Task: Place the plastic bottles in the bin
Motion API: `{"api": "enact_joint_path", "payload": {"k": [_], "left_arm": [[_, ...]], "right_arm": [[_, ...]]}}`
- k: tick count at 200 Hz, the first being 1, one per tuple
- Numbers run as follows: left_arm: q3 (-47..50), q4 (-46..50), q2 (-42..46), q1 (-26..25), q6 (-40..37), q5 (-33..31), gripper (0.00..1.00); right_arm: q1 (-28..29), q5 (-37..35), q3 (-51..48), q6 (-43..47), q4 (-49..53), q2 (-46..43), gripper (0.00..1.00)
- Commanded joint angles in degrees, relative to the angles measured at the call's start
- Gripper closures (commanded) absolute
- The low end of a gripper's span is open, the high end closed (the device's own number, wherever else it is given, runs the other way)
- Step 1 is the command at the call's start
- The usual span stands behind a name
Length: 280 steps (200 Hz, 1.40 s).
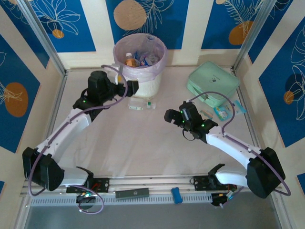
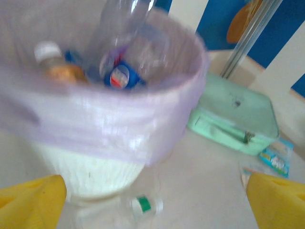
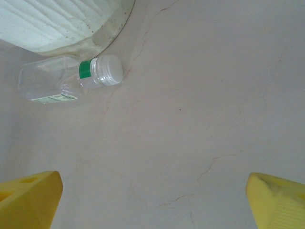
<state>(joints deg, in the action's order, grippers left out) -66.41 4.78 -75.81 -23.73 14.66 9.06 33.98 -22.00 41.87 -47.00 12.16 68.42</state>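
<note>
R gripper [image 3: 152,200] hovers mid-table, fingers wide, nothing btwn them. Just beyond it, to the left, a clear bottle [image 3: 71,78] w/ green band & white cap lies on its side, just beside the near foot of the bin [image 1: 151,85]. L gripper [image 1: 135,87] hangs by the bin's near-left side, fingers wide too, empty. Several bottles [image 1: 138,58] sit inside the pink liner [image 1: 159,47]. Step looks like fetching the loose one; next: bring L gripper down & back to it, set jaws across its body, close, lift over the rim
</note>
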Motion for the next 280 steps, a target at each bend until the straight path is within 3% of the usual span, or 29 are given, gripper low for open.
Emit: {"api": "enact_joint_path", "payload": {"k": [1, 51, 109, 234, 280], "left_arm": [[6.0, -5.9, 0.3, 0.3, 2.9, 3.5, 0.04], [11.7, -9.2, -6.1, 0.3, -0.9, 9.1, 0.02], [2.4, -3.4, -20.6, 0.2, -10.0, 9.7, 0.02], [-12.6, 7.5, -37.7, -0.9, -23.8, 2.7, 0.00], [-11.0, 10.8, -36.1, -2.7, -21.8, 1.4, 0.00]], "right_arm": [[-0.1, 1.3, 1.8, -0.9, -1.5, 1.0, 0.01], [0.0, 1.5, 1.4, -1.6, -1.3, 1.4, 0.01], [0.0, 1.2, 2.3, -1.4, -0.3, 1.2, 0.01], [-0.2, 0.8, 3.1, -0.8, 1.0, 1.0, 0.01], [-0.4, 0.2, 3.0, -0.7, 0.9, 1.2, 0.01]]}}
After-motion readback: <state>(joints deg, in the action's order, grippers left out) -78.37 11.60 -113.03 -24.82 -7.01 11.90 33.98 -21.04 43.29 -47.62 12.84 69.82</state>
